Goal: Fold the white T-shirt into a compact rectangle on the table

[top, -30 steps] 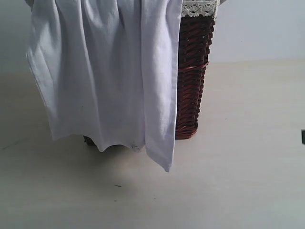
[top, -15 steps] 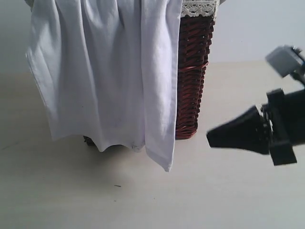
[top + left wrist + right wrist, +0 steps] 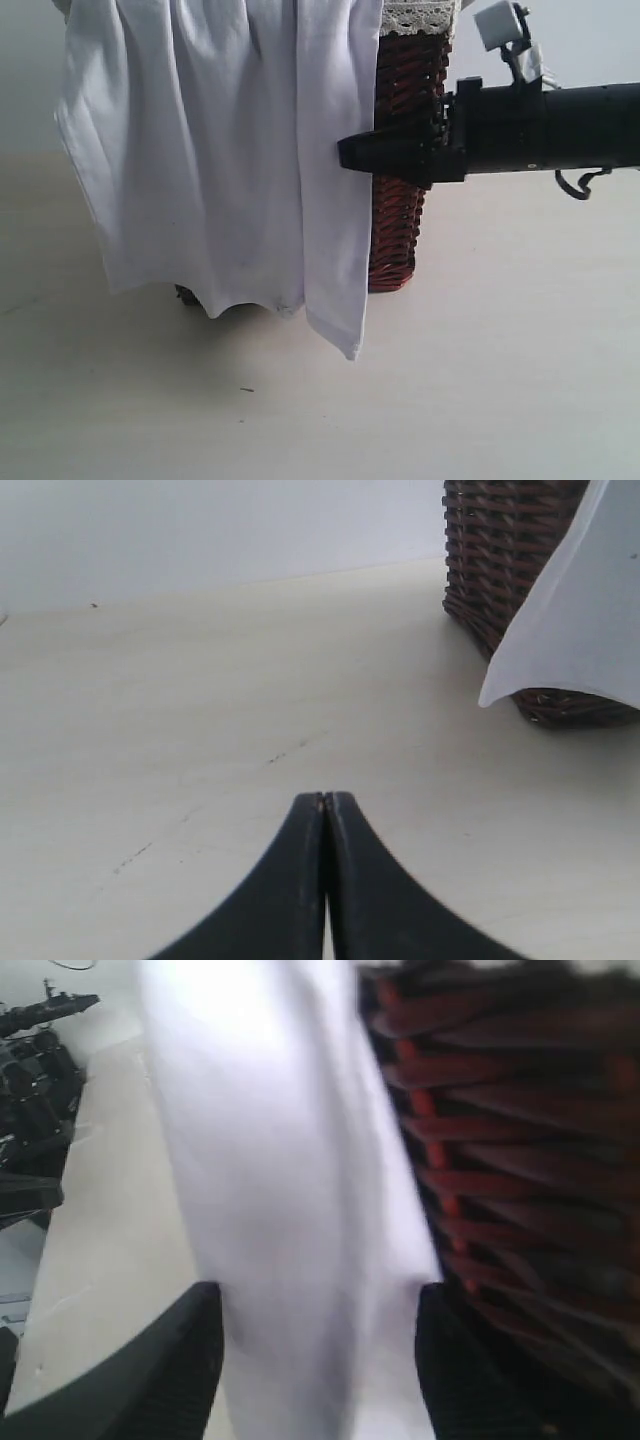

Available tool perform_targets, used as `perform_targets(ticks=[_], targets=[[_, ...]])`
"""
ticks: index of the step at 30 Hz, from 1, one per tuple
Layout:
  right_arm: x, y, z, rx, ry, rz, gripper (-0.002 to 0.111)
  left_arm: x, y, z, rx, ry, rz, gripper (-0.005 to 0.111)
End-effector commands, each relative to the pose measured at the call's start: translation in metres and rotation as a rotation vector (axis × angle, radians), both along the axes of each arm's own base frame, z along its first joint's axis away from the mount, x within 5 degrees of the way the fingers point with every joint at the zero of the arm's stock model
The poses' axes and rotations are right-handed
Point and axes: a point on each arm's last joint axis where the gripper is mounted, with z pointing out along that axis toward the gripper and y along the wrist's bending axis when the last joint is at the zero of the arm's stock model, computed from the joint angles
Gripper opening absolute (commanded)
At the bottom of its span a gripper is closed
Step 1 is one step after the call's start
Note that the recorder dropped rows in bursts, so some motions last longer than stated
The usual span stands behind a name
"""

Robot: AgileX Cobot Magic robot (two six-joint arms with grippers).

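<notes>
The white T-shirt (image 3: 220, 150) hangs down over the front of a dark wicker basket (image 3: 405, 230), its lower hem just above the table (image 3: 500, 380). My right gripper (image 3: 345, 152) reaches in from the right and meets the shirt's right-hand hanging edge. In the right wrist view it (image 3: 318, 1295) is open, one finger on each side of a blurred fold of the T-shirt (image 3: 290, 1160), with the basket (image 3: 520, 1160) just beyond. My left gripper (image 3: 325, 798) is shut and empty over bare table (image 3: 200, 700), well apart from a shirt corner (image 3: 580, 610). It does not show in the exterior view.
The basket has white lace trim (image 3: 418, 15) at its rim and stands near the pale back wall. Dark machine parts (image 3: 40, 1030) sit past the table's far edge in the right wrist view. Open table lies in front of the basket and to both sides.
The right arm has come in from the right edge and up to the shirt's hanging edge, and its jaws have opened around the fabric. The shirt and left gripper have not moved.
</notes>
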Motion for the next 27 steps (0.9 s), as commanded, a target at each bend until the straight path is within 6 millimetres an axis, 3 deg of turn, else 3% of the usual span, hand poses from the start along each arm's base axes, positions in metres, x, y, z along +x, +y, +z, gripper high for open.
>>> perform_targets(ticks=[1,3,7,11,16,21,27], targets=[[-0.005,0.023,0.002,0.004,-0.02,0.075,0.05,0.0,0.0,0.002,-0.005,-0.018,-0.003,0.0],[-0.008,0.027,0.002,-0.001,-0.017,0.092,0.038,0.0,0.0,0.002,-0.005,-0.018,-0.003,0.0],[-0.011,0.028,0.008,0.008,-0.007,0.094,0.0,0.0,0.0,0.002,-0.005,-0.018,-0.003,0.0],[-0.016,0.027,0.03,0.055,-0.055,0.07,0.0,0.0,0.0,0.002,-0.005,-0.018,-0.003,0.0],[-0.023,0.025,0.073,0.158,-0.155,0.07,0.0,0.0,0.0,0.002,-0.005,-0.018,-0.003,0.0],[-0.044,0.021,0.153,0.209,-0.412,0.086,0.0,0.0,0.0,0.002,-0.005,-0.018,-0.003,0.0],[-0.081,0.009,0.222,0.249,-0.653,0.086,0.0,0.0,0.0,0.002,-0.005,-0.018,-0.003,0.0]])
